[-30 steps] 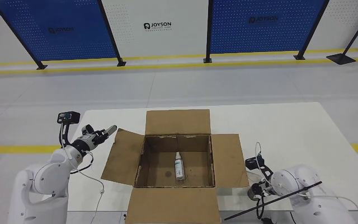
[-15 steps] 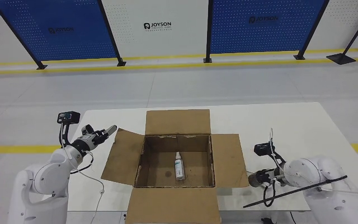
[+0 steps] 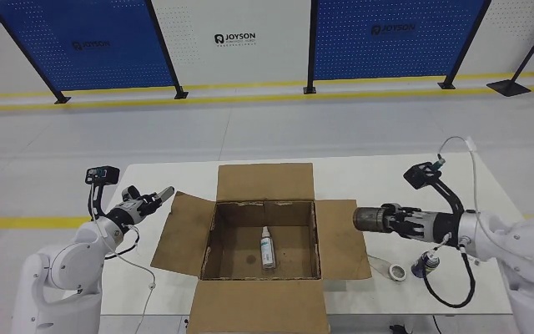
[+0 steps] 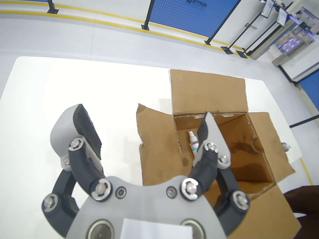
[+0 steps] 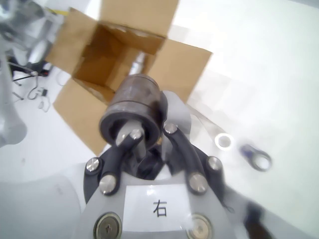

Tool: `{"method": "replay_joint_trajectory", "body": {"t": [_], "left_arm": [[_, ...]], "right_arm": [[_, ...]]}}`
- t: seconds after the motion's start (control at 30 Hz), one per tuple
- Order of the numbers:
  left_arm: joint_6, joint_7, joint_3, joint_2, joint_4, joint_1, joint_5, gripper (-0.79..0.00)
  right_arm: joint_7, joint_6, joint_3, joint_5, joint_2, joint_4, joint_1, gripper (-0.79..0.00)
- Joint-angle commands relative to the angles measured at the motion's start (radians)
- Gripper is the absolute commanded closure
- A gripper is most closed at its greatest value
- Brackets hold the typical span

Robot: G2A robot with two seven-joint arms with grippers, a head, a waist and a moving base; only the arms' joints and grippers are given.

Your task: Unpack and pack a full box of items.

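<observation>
Open box on the worktop point(image 3: 417, 175), right gripper point(image 3: 390, 221) clenched on a dark cylinder point(image 3: 368, 220).
The white worktop carries a cardboard box point(image 3: 265, 179), flaps spread, lying between the two grippers. The right gripper grasps the cylinder at the outer edge of the nearest flap, its free end facing the box. The left gripper point(image 4: 143, 110) hangs released, jaws wide apart, just off the opposite flap. A spray bottle point(image 3: 267, 248) lies flat on the box floor, well apart from both. A clear tube point(image 3: 388, 269) and a small purple container point(image 3: 425, 265) lie near the right gripper, on the robot's side.
</observation>
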Motion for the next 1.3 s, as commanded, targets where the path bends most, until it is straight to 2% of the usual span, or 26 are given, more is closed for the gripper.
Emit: {"method": "replay_joint_trajectory", "body": {"t": [0.0, 0.27, 0.4, 0.57, 0.7, 0.77, 0.83, 0.93, 1.13, 1.27], "left_arm": [[0.0, 0.0, 0.0, 0.0, 0.0, 0.0, 0.0, -0.785], [0.0, 0.0, 0.0, 0.0, 0.0, 0.0, 0.0, -0.785], [0.0, 0.0, 0.0, 0.0, 0.0, 0.0, 0.0, -0.785], [0.0, 0.0, 0.0, 0.0, 0.0, 0.0, 0.0, -0.785], [0.0, 0.0, 0.0, 0.0, 0.0, 0.0, 0.0, -0.785], [0.0, 0.0, 0.0, 0.0, 0.0, 0.0, 0.0, -0.785], [0.0, 0.0, 0.0, 0.0, 0.0, 0.0, 0.0, -0.785], [0.0, 0.0, 0.0, 0.0, 0.0, 0.0, 0.0, -0.785], [0.0, 0.0, 0.0, 0.0, 0.0, 0.0, 0.0, -0.785], [0.0, 0.0, 0.0, 0.0, 0.0, 0.0, 0.0, -0.785]], "right_arm": [[-0.032, -0.026, -0.046, 0.103, -0.006, 0.01, 0.006, 0.0], [-0.14, -0.125, -0.307, 0.339, -0.043, 0.078, 0.083, 0.0], [-0.164, -0.21, -0.43, 0.486, -0.07, 0.131, 0.139, 0.0], [-0.158, -0.28, -0.527, 0.598, -0.095, 0.2, 0.206, 0.0], [-0.163, -0.293, -0.573, 0.6, -0.108, 0.242, 0.244, 0.0], [-0.183, -0.281, -0.58, 0.539, -0.11, 0.261, 0.264, 0.0], [-0.205, -0.239, -0.582, 0.407, -0.108, 0.271, 0.287, 0.0], [-0.229, -0.13, -0.605, 0.061, -0.101, 0.235, 0.327, 0.0], [-0.278, -0.037, -0.689, -0.202, -0.113, 0.242, 0.36, 0.0], [-0.271, -0.041, -0.714, -0.219, -0.118, 0.245, 0.368, 0.0]]}}
